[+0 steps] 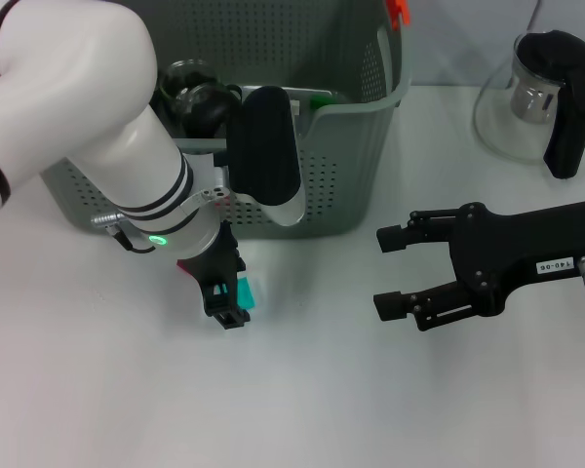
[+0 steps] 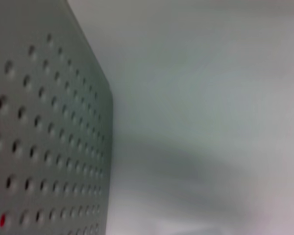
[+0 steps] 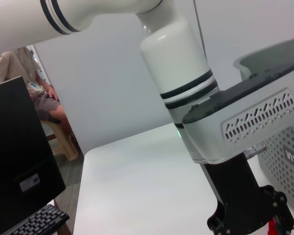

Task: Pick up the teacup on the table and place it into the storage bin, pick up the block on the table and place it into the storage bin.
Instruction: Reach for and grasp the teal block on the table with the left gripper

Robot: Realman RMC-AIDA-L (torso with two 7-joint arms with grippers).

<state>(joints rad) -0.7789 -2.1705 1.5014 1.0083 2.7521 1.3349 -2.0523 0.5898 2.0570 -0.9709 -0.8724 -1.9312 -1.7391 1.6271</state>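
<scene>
Your left claw [image 1: 229,297] is down on the tabletop [image 1: 302,409] just in front of the storage bin [image 1: 356,175], its fingers straddling the teal block [image 1: 246,292]. A bit of red shows beside it too. Whether the fingers have closed on the block you cannot tell, because the arm covers most of it. Coming straight down makes sense here, since the block sits near the bin wall and a side approach would foul it. A dark, rounded glass item that looks like the teacup [image 1: 197,93] lies inside the bin, so that half seems done. Your right claw [image 1: 395,271] waits with fingers spread, well apart to the right, short of the glass teapot [image 1: 526,97].
</scene>
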